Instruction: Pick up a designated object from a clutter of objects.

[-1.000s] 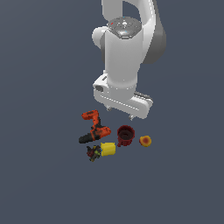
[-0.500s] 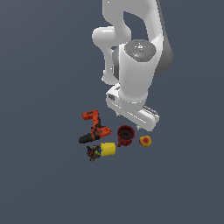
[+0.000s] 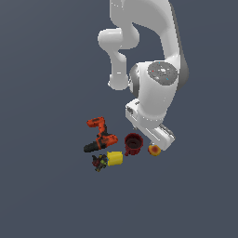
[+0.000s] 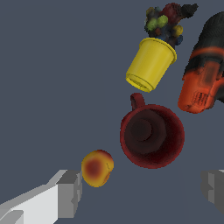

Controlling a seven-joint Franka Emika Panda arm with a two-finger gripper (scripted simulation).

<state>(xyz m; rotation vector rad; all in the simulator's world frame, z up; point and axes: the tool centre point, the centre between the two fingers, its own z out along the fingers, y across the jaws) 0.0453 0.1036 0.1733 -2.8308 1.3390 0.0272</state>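
The designated object, a small yellow-orange ball with a red patch (image 3: 154, 149), lies at the exterior view's right end of the clutter, beside the dark red mug (image 3: 133, 144). My gripper (image 3: 161, 139) hangs just above the ball and hides part of it. In the wrist view the gripper (image 4: 142, 190) is open and empty, with its fingers (image 4: 70, 192) wide apart. The ball (image 4: 97, 167) lies close to one finger, apart from it. The mug (image 4: 152, 135) stands upright beyond the ball.
A yellow cylinder (image 3: 114, 158) lies on its side by the mug and also shows in the wrist view (image 4: 151, 64). A small dark multicoloured item (image 3: 99, 162) and an orange-and-black power drill (image 3: 100, 135) lie further to the exterior view's left.
The arm has swung toward the exterior view's right and come down, so the gripper now hangs over the ball instead of above the mug and drill. The objects have not moved.
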